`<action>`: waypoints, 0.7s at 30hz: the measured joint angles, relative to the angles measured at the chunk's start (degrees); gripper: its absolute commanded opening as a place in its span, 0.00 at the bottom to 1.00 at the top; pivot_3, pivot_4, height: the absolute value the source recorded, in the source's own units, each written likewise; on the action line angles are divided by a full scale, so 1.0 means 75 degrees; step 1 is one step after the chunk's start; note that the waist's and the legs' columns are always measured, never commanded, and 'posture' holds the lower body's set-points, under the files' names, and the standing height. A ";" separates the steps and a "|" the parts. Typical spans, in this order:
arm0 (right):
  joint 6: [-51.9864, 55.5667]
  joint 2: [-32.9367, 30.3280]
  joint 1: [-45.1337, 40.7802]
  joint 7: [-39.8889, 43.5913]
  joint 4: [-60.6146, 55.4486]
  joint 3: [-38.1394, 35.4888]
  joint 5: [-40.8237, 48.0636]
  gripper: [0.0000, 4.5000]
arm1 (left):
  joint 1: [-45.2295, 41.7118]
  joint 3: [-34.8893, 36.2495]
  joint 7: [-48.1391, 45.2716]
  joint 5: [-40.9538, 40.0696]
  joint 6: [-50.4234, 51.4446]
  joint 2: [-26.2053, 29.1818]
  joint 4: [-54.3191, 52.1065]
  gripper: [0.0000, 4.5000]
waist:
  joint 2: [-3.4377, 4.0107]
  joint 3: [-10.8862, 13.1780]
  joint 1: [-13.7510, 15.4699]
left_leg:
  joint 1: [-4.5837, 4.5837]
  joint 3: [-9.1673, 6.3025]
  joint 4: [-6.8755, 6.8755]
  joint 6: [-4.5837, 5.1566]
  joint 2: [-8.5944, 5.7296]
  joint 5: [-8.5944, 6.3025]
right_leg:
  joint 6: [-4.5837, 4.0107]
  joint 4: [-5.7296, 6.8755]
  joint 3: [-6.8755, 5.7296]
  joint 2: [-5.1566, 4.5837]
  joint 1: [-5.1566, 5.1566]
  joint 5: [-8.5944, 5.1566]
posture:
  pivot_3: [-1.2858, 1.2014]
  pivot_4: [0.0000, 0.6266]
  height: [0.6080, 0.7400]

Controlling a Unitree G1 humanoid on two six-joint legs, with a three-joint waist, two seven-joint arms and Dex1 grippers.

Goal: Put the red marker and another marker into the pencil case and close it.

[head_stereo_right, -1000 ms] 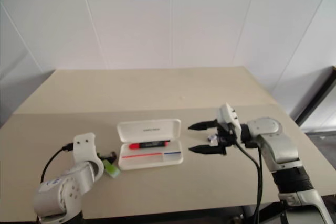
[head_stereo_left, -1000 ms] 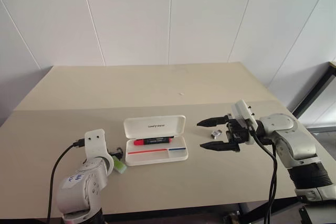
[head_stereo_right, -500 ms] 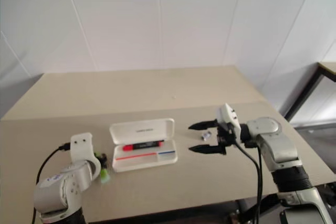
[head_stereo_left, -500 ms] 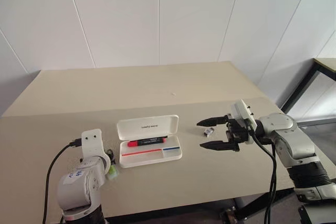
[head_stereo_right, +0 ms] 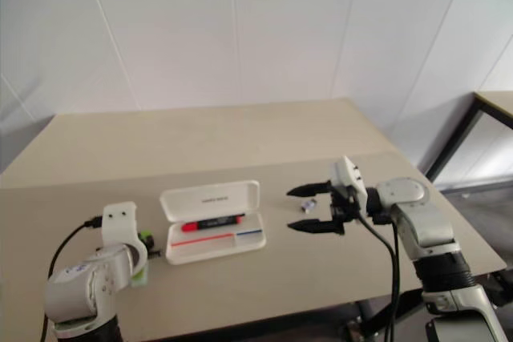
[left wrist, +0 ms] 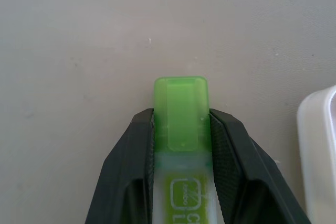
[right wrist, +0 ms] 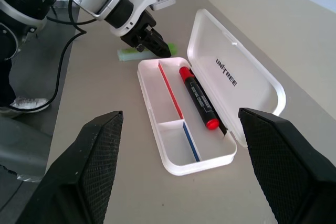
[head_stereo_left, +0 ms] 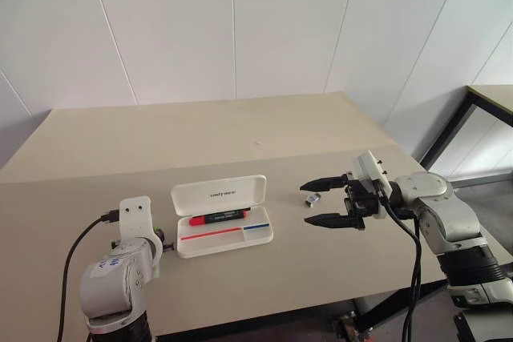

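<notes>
The white pencil case [head_stereo_left: 264, 235] lies open on the table, its lid [right wrist: 236, 77] folded back. The red marker [head_stereo_left: 218, 217] rests in its long back compartment [right wrist: 198, 97]. Left of the case, my left gripper [left wrist: 181, 119] is shut on another marker, a light-green highlighter [left wrist: 181, 103] whose cap sticks out past the fingertips. The highlighter [right wrist: 128, 54] sits low at the table surface; I cannot tell whether it is lifted. My right gripper [head_stereo_left: 307, 204] hovers open to the right of the case, pointing at it, with nothing between its fingers.
A small silvery object [head_stereo_left: 310, 199] lies on the table just beyond the right gripper's fingertips. The tan table [head_stereo_left: 240, 130] stretches back to a white panelled wall. A dark-framed table edge [head_stereo_left: 481, 98] stands at the far right.
The left gripper's fingers have shut on the green highlighter that lay beside it. The camera has swung, shifting the whole picture. The right gripper has kept still and open.
</notes>
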 measured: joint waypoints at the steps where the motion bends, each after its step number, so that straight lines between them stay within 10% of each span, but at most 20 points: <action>1: 0.0000 -0.0001 0.0000 0.0000 0.0000 -0.0001 0.0000 1.00 | 0.0008 -0.0015 -0.0122 -0.0032 -0.0017 0.0159 0.0048 0.24 | -0.0002 0.0001 -0.0011 | -0.0001 -0.0002 -0.0002 0.0002 0.0000 -0.0002 | 0.0000 -0.0001 0.0000 0.0001 -0.0002 0.0001 | 0.52 0.24 1.00; 21: -0.0005 -0.0087 0.0033 0.0000 -0.0006 -0.0073 -0.0002 1.00 | 0.0201 0.0993 -0.3616 -0.1774 -0.0976 0.2982 0.0827 0.24 | -0.0011 0.0007 0.0708 | -0.0164 -0.0002 -0.0114 -0.0037 -0.0001 -0.0033 | 0.0102 0.0109 0.0001 -0.0012 -0.0245 0.0020 | 0.52 0.24 1.00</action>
